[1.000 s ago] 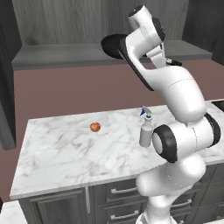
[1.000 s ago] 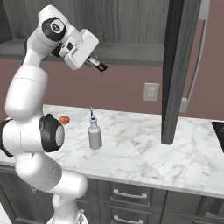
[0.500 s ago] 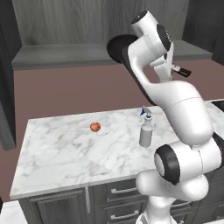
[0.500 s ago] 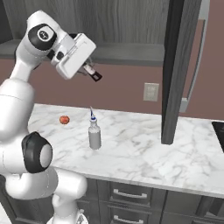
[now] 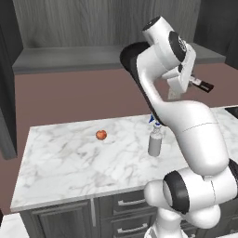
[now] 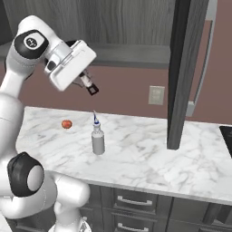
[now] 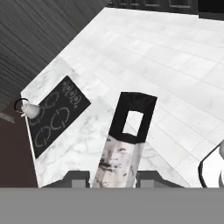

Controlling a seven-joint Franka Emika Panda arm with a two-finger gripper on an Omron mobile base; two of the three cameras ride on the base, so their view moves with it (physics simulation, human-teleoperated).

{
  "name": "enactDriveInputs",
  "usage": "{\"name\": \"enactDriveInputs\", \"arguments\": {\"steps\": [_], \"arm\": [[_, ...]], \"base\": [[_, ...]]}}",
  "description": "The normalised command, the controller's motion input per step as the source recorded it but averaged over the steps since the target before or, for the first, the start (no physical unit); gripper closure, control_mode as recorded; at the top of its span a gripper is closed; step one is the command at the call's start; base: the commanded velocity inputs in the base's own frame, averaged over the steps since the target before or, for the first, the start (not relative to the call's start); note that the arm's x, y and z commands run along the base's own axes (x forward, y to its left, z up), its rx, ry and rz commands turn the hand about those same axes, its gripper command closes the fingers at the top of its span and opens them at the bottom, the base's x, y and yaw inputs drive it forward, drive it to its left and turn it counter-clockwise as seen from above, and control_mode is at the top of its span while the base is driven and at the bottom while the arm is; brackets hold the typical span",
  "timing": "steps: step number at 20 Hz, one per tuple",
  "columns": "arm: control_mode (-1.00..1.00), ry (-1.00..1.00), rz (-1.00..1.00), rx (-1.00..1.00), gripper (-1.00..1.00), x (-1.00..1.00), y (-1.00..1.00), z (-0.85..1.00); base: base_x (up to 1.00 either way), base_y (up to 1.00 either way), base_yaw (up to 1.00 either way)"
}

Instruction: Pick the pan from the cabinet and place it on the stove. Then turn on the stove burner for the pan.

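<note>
Swung further toward the right since half a second ago, the white arm has carried its hand lower and outward, and the pan's handle tip now reaches past the arm's upper link in the left base view.

The dark grey wood-grain wall cabinet (image 5: 88, 21) spans the back wall, its open panelled door (image 6: 180, 72) with a long silver bar handle (image 6: 202, 63) standing edge-on over the counter. Below it, the white marble counter (image 5: 65, 162) runs across both base views above dark drawer fronts. The flat black glass cooktop with pale ring marks (image 7: 54, 114) lies at the counter's far end, well apart from the hand; a corner of it also shows at the right edge (image 6: 227, 136).

The shallow round black frying pan (image 5: 131, 55) hangs in the air at the level of the cabinet's lower shelf, above the counter, its bowl largely hidden behind the arm. The gripper (image 7: 111, 177) is closed on the pan's long handle, which runs out between the two finger tips to a black end with a rectangular hole (image 7: 132, 118); that end pokes out beside the hand (image 6: 92, 89).

A grey spray bottle with a blue tip (image 5: 155, 140) stands upright on the counter below the hand. A small white kettle with a black loop handle (image 7: 28, 109) sits on the cooktop, at its back corner. A small red-orange round fruit (image 5: 101, 135) rests on the marble, apart from the bottle.
</note>
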Motion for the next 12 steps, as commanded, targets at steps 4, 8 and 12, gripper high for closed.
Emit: {"name": "enactDriveInputs", "arguments": {"steps": [4, 8, 12], "arm": [[-1.0, 0.0, -0.09, 0.0, 1.0, -0.55, 0.0, -0.1], [-1.0, 0.0, -0.07, 0.0, 1.0, -0.55, 0.0, -0.1], [-1.0, 0.0, -0.06, 0.0, 1.0, -0.59, 0.0, -0.12]], "base": [[0.0, 0.0, 0.0], [0.0, 0.0, 0.0], [0.0, 0.0, 0.0]]}}
